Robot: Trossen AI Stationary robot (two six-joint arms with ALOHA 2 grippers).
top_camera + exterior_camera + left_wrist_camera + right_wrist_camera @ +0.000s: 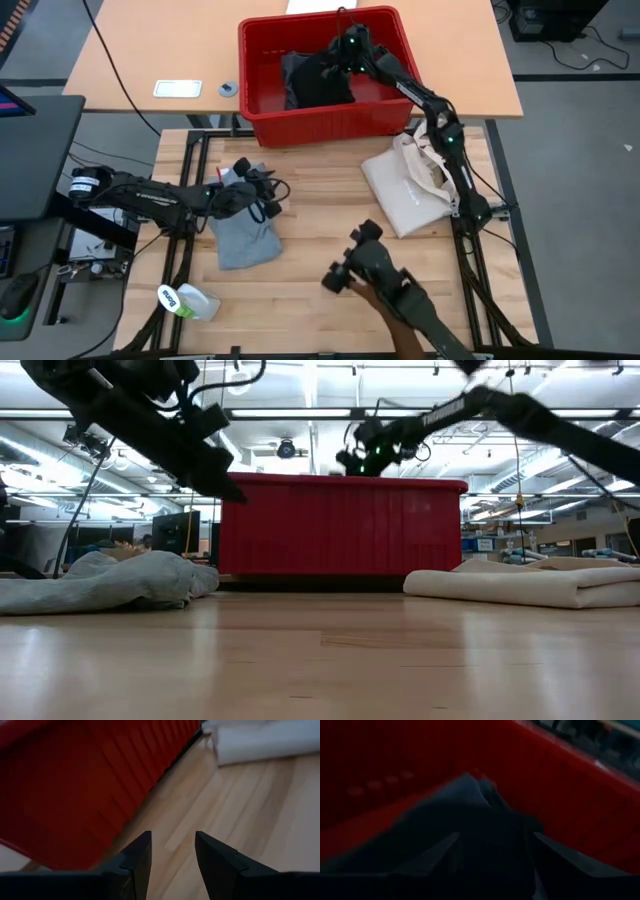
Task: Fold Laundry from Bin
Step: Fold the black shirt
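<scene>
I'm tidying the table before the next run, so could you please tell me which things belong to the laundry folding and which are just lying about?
Job: red bin; black garment inside it; grey T-shirt on the table.
Lying about: cream tote bag; green-and-white bottle; white card.

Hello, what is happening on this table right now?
The right pincer reaches open into the red bin, just over the black garment. The left pincer hangs open and empty above the table, near a folded grey T-shirt. A cream tote bag lies beside the bin.
</scene>
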